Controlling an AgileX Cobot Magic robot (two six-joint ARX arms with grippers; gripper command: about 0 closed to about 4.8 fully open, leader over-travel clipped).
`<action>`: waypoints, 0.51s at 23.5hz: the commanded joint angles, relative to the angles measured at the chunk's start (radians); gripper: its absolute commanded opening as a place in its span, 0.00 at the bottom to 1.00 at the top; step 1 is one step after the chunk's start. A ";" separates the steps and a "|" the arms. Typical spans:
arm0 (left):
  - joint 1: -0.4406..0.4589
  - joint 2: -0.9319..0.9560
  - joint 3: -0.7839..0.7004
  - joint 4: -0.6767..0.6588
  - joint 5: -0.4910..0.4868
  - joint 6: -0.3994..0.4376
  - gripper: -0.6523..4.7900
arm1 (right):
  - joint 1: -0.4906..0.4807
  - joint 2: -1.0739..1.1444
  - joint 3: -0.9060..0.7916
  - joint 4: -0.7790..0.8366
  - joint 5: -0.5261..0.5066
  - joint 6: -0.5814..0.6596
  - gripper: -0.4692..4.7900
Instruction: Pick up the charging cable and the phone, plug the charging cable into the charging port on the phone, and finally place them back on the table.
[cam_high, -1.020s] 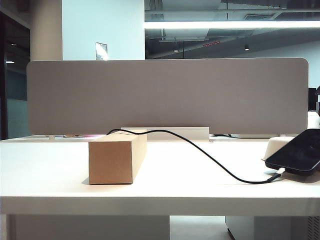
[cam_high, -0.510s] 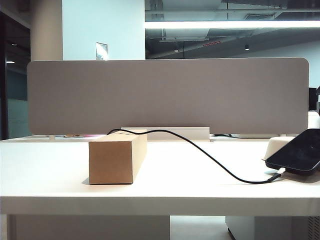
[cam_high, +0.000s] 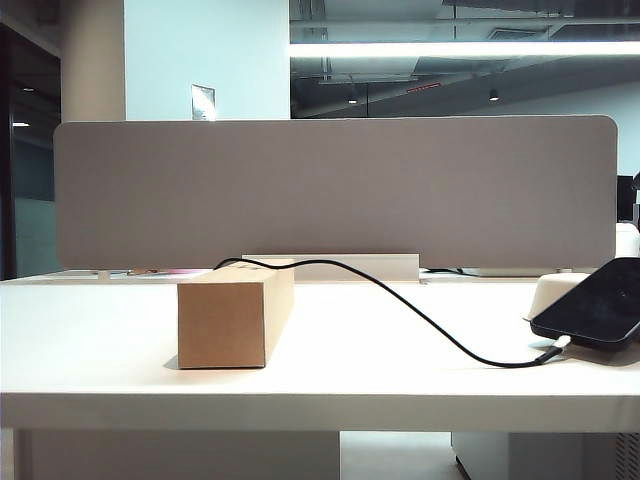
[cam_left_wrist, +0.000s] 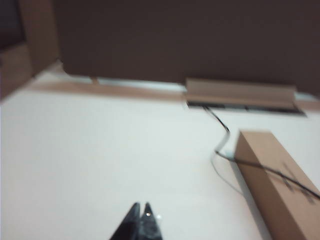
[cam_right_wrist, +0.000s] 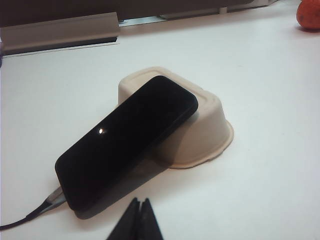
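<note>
The dark phone (cam_right_wrist: 130, 137) (cam_high: 595, 300) leans tilted, its upper end on an upturned beige tray (cam_right_wrist: 210, 125) and its lower end on the white table (cam_high: 330, 395) at the right. The black charging cable (cam_high: 420, 318) runs from the back, over a cardboard box, and ends at the phone's low end, where its silver-grey plug (cam_right_wrist: 54, 199) (cam_high: 556, 347) meets the edge. The charging port itself is hidden there. My right gripper (cam_right_wrist: 140, 201) is shut and empty, hovering just short of the phone. My left gripper (cam_left_wrist: 141, 206) is shut and empty over bare table, left of the cable (cam_left_wrist: 220, 137). Neither gripper shows in the exterior view.
A long cardboard box (cam_high: 235, 315) (cam_left_wrist: 280, 185) stands at centre-left with the cable draped across its top. A grey fabric divider (cam_high: 335, 190) closes off the back, with a beige cable trough (cam_left_wrist: 240, 92) at its foot. An orange object (cam_right_wrist: 309, 12) lies far off beyond the tray.
</note>
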 joint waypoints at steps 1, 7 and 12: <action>0.051 -0.049 -0.032 0.068 0.060 -0.003 0.11 | -0.001 0.000 -0.005 0.010 0.001 0.000 0.09; 0.066 -0.126 -0.108 0.077 0.086 -0.002 0.11 | -0.001 0.000 -0.005 0.010 0.001 0.000 0.09; 0.071 -0.193 -0.182 0.109 0.104 0.005 0.11 | -0.001 0.000 -0.005 0.010 0.001 0.000 0.09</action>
